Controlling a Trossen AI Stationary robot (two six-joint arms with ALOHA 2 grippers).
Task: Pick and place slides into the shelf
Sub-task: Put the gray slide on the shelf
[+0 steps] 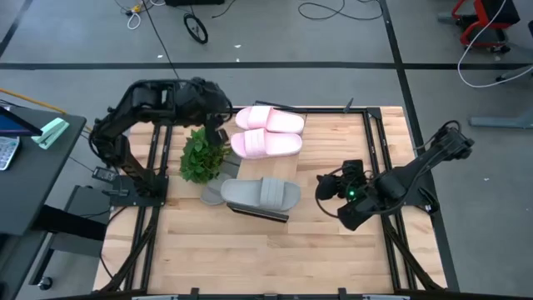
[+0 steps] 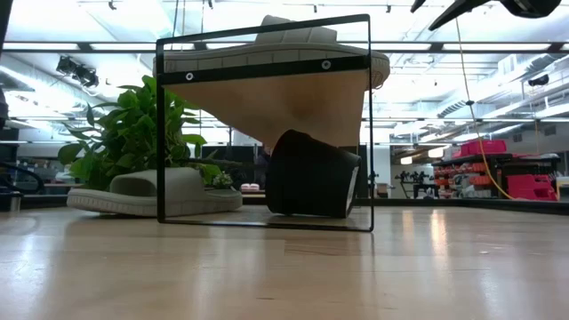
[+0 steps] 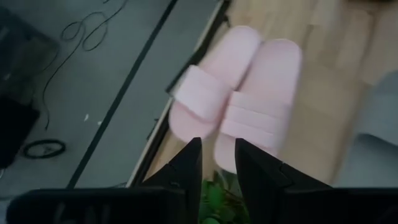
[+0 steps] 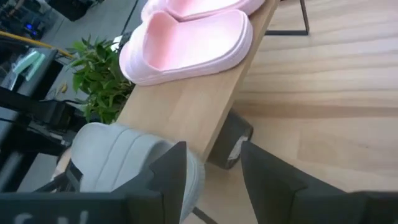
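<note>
We see the left gripper hovering beside the two pink slides, which lie side by side on the shelf. Its fingers are apart by a narrow gap and hold nothing; the pink pair lies just ahead of the tips, the plant right below them. The right gripper hangs off the shelf's other side, fingers partly open and empty. Ahead of its tips are the shelf edge and a grey slide on the plank. A second grey slide sits on the table beside the plant, not yet shelved, half under the first in the high view.

Risks, as we judge them: the left fingers could snag the plant leaves on descent and drag or tip it. The narrow gap looks too small to straddle a foam band. The right arm reaching in could nudge the shelf or push the shelved grey slide off its edge. We also see a dark object under the shelf, unclear what.
</note>
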